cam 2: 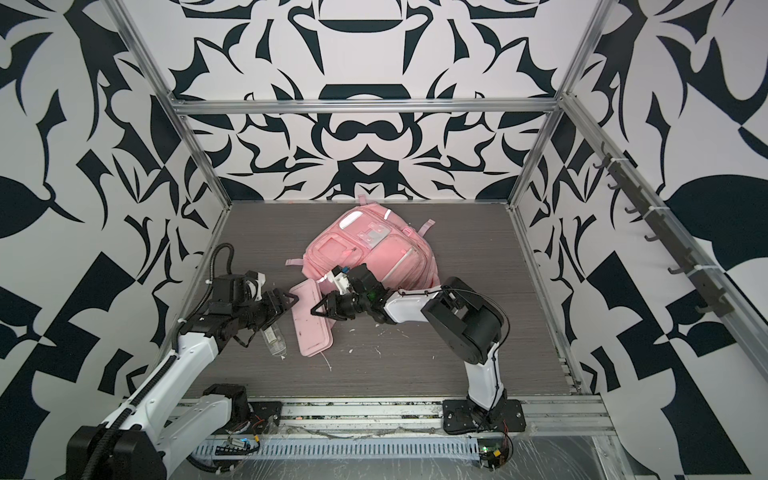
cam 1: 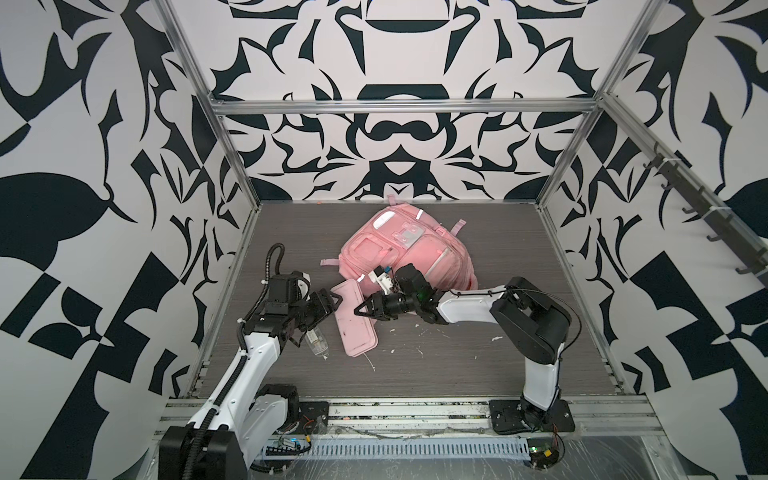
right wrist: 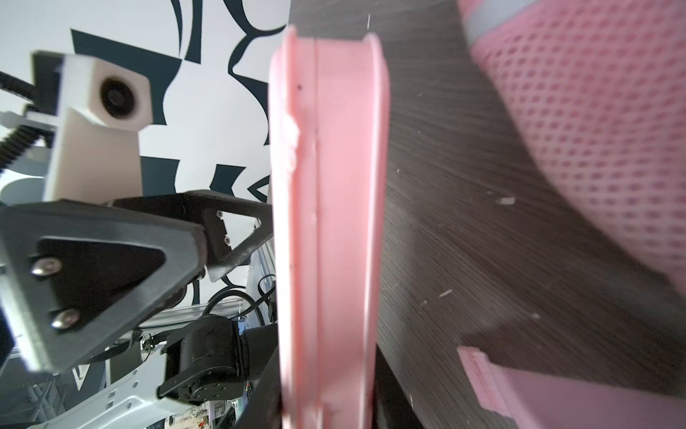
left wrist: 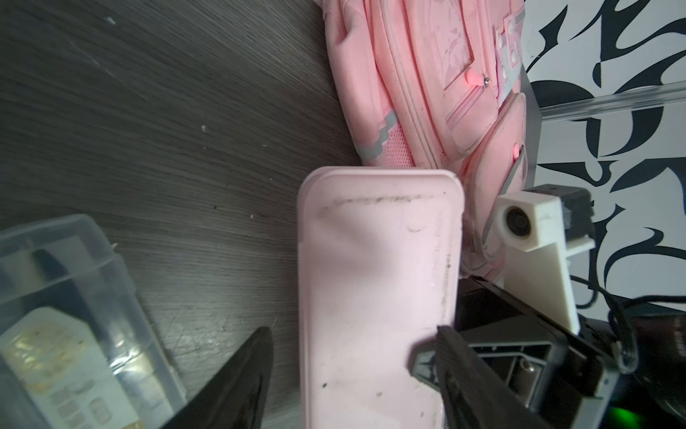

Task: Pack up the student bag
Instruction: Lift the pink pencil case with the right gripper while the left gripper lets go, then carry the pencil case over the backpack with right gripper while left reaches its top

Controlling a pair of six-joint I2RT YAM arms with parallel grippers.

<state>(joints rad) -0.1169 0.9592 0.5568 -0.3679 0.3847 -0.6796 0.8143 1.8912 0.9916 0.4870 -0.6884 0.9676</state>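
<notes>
With my right gripper (cam 1: 360, 311) pinching one long edge of the pink pencil case (cam 1: 356, 332) and my left gripper (cam 1: 335, 302) spread wide around its opposite edge, gripping nothing, I should lift it level towards the student bag (cam 1: 399, 249) lying just behind, its pockets seemingly zipped.

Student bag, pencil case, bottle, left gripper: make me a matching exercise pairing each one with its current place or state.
Things:
1. student bag
2. pencil case
3. clear bottle
4. left gripper

Places or states:
a. jaws open
b. lying left of the pencil case in both top views
c. farthest back, pockets facing up
d. clamped at its edge by the right gripper

Pairs: 1-c; 2-d; 3-b; 4-a
</notes>
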